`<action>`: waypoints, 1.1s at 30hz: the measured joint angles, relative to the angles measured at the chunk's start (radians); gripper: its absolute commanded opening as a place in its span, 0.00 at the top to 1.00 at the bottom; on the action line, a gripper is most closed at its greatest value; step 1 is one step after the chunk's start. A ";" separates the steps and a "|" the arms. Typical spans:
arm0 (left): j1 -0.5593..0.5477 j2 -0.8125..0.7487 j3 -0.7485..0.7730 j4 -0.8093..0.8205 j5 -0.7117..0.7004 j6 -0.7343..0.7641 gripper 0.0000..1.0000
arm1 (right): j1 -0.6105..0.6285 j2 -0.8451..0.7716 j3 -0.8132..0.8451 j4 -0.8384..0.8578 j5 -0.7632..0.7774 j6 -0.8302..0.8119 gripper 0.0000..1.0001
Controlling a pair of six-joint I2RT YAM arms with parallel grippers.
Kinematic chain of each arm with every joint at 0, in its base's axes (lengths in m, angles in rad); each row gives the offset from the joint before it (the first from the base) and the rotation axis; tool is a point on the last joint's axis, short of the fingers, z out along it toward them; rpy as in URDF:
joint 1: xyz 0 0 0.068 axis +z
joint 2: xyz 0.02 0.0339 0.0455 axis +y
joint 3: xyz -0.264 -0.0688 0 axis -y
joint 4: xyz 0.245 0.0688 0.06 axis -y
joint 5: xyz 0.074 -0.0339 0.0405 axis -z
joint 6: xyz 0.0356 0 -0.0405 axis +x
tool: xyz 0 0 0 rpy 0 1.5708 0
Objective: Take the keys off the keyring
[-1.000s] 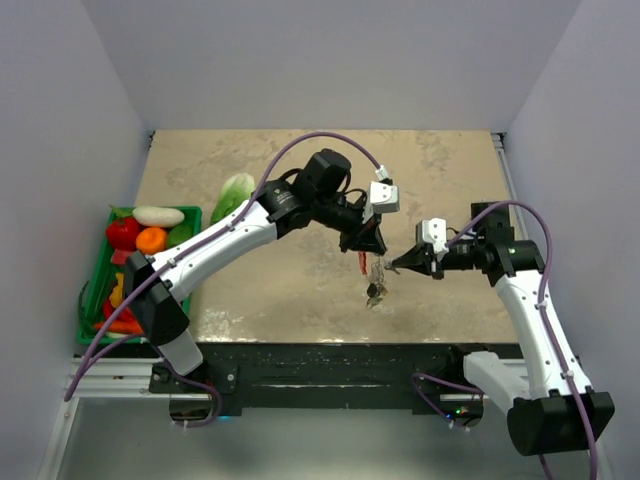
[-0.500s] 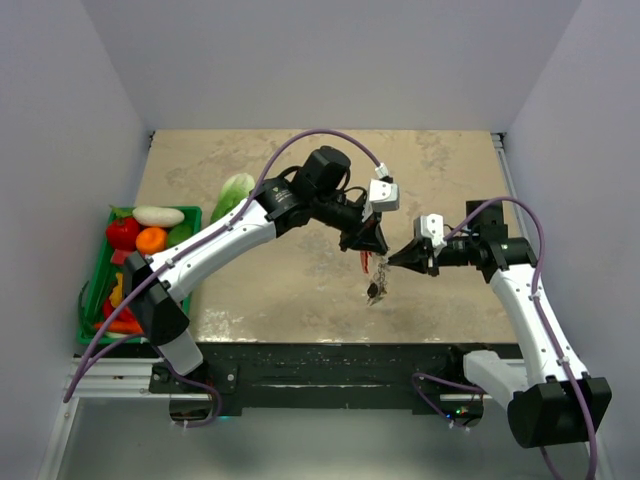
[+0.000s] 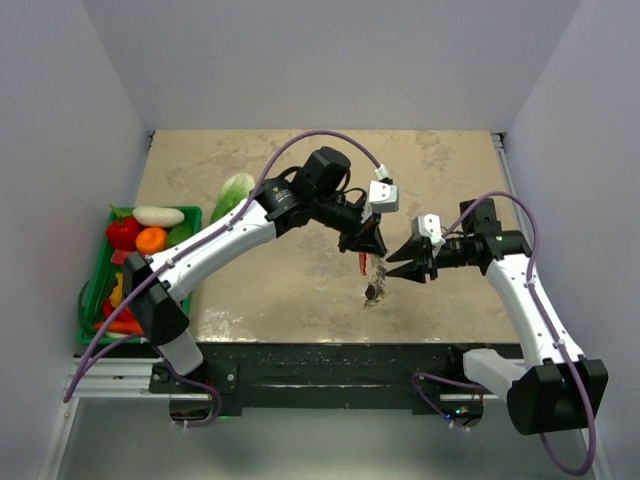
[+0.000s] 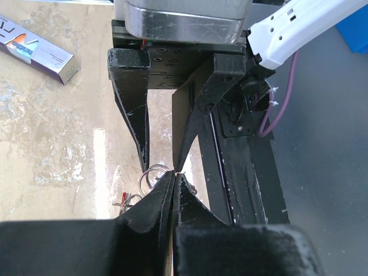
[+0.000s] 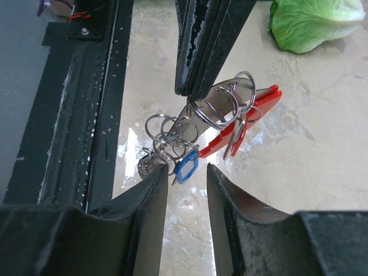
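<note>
Left jaws pinch one keyring (image 5: 224, 107) with red fob (image 5: 261, 103) and one blue-tagged key (image 5: 185, 166); right jaws apart, empty.

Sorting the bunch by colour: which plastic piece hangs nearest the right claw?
The small blue plastic tag, dangling right at the right claw's open tips; the longer red oval plastic fob sits farther back, by the silvery metal keyring.

From overhead, the keys (image 3: 375, 289) are being rendered too small to be told apart. In the left wrist view, the keyring (image 4: 150, 175) is being largely hidden behind the left end effector (image 4: 175, 178), and a box (image 4: 40, 52) is being cut off at 10 o'clock. The right wrist view's lettuce (image 5: 313, 23) is being cropped at 1 o'clock.
</note>
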 measured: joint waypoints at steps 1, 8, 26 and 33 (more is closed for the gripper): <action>0.000 0.000 0.000 0.000 0.000 0.000 1.00 | 0.000 0.004 0.001 -0.007 -0.002 -0.006 0.60; 0.000 0.000 0.000 -0.002 0.000 0.002 1.00 | 0.001 0.008 0.005 -0.049 -0.020 -0.028 0.47; 0.000 0.000 0.011 -0.003 0.007 0.002 1.00 | 0.010 -0.024 -0.070 0.179 -0.011 0.193 0.51; 0.000 0.000 0.011 -0.003 0.010 0.002 1.00 | 0.025 -0.020 -0.070 0.180 0.003 0.188 0.53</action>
